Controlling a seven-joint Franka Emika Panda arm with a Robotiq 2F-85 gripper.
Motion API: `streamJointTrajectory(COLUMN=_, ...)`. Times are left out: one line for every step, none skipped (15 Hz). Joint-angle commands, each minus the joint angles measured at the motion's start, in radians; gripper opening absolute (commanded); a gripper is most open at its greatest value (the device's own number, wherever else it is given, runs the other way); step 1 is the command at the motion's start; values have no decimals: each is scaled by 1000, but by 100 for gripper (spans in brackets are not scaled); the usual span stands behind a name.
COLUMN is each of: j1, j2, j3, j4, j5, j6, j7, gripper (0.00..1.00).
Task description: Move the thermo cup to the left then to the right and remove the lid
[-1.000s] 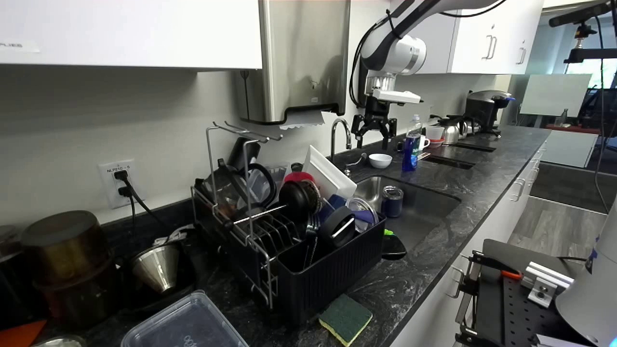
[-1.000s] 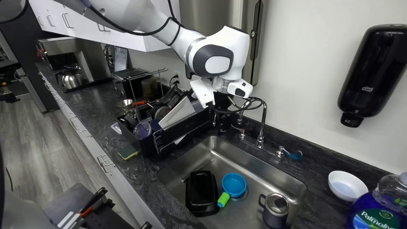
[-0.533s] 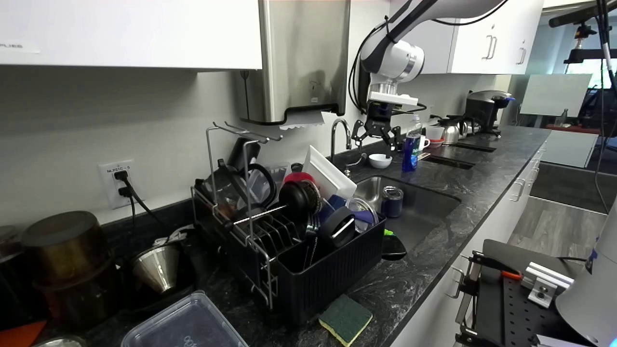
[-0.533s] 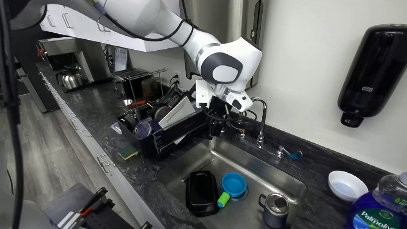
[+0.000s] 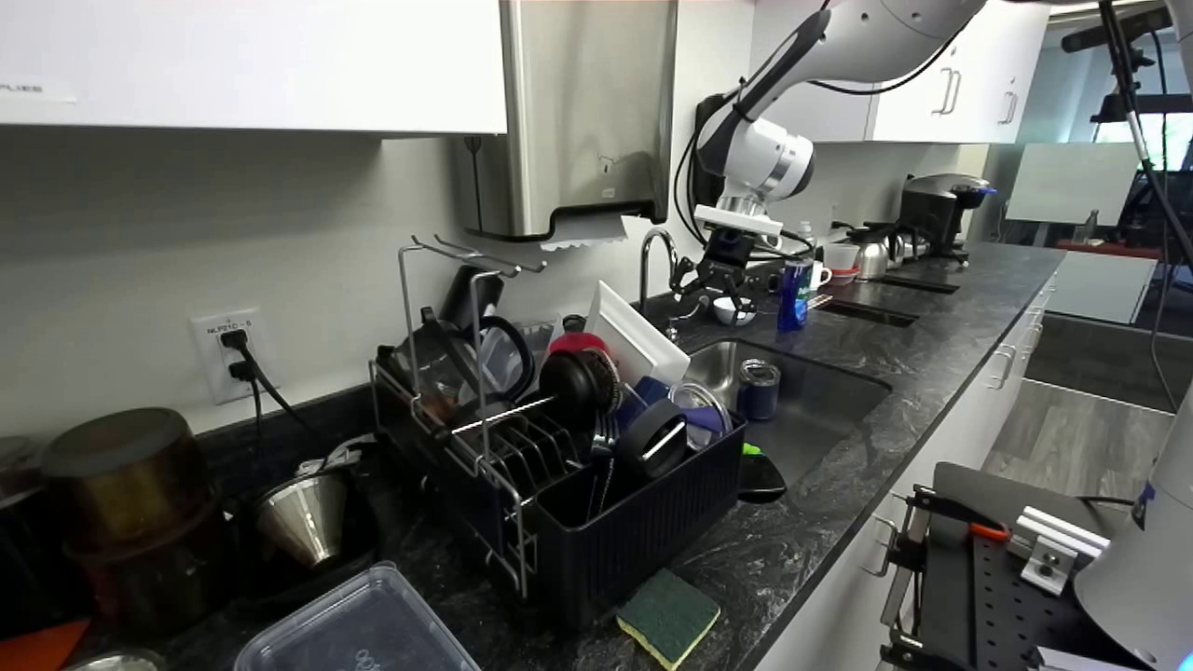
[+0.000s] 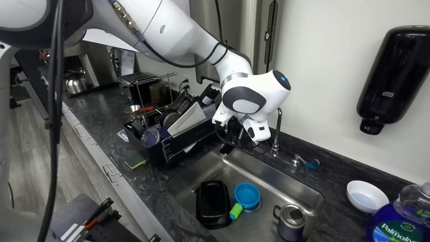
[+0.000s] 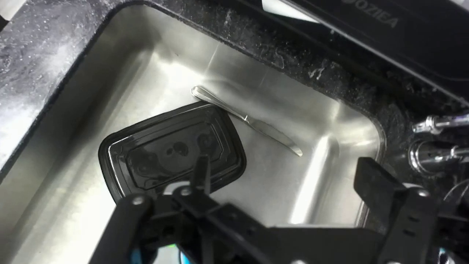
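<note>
The thermo cup (image 6: 291, 230) is dark navy with a handle and stands upright in the sink. Its clear lid (image 6: 293, 215) is on top. It also shows in an exterior view (image 5: 758, 396), beyond the dish rack; it is out of the wrist view. My gripper (image 5: 712, 296) is above the sink's faucet side, apart from the cup, and tilted. In the wrist view my gripper (image 7: 287, 176) has its two fingers wide apart with nothing between them. In an exterior view the hand mostly hides the fingers, and one dark fingertip shows by the rack end of the sink.
The steel sink (image 6: 268, 181) also holds a black container (image 6: 213, 203), a blue bowl (image 6: 247, 195), a green brush (image 6: 236, 211) and a knife (image 7: 249, 119). The faucet (image 6: 277, 134) stands behind. A full black dish rack (image 5: 643, 522), a white bowl (image 6: 367, 196) and a soap bottle (image 6: 399, 218) flank the sink.
The arm has come down and my gripper has lowered and tilted toward the sink, the hand shifting toward the faucet. The cup has not moved. The fingers stay apart.
</note>
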Motion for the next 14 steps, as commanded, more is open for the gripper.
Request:
streamJointTrajectory(j1=-30, j2=4, j3=-17, j4=-22, j5=47, j6=53, j7=38, gripper=100)
streamJointTrajectory(j1=-33, j2=5, j3=-29, j4=-30, j5=43, j6=74, j7=50, gripper=100)
streamJointTrajectory(j1=-37, j2=7, j3=-36, j4=-35, j5=42, j6=90, j7=58, gripper=100)
streamJointTrajectory(j1=-40, j2=5, j3=-43, j4=-43, j5=37, j6=105, j7=70, gripper=100)
streamJointTrajectory(j1=-44, j2=4, j3=-44, j4=-47, j5=36, j6=114, j7=72, gripper=100)
streamJointTrajectory(j1=-47, j2=-3, j3=-39, j4=-50, j5=35, j6=105, j7=54, gripper=100)
streamJointTrajectory(j1=-51, j2=14, j3=-43, j4=-26, j5=14, j6=83, j7=53, gripper=100)
streamJointTrajectory(j1=-51, j2=13, j3=-42, j4=-26, j5=14, j6=83, j7=53, gripper=100)
streamJointTrajectory(j1=-50, j2=13, j3=-41, j4=-26, j5=14, j6=84, j7=53, gripper=100)
streamJointTrajectory(j1=-49, j2=12, j3=-41, j4=-26, j5=14, j6=84, j7=53, gripper=100)
streamJointTrajectory(j1=-49, j2=12, j3=-41, j4=-26, j5=14, j6=84, j7=53, gripper=100)
streamJointTrajectory(j1=-49, j2=12, j3=-41, j4=-26, j5=14, j6=84, j7=53, gripper=100)
streamJointTrajectory(j1=-49, j2=12, j3=-41, j4=-26, j5=14, j6=84, j7=53, gripper=100)
streamJointTrajectory(j1=-49, j2=12, j3=-41, j4=-26, j5=14, j6=84, j7=53, gripper=100)
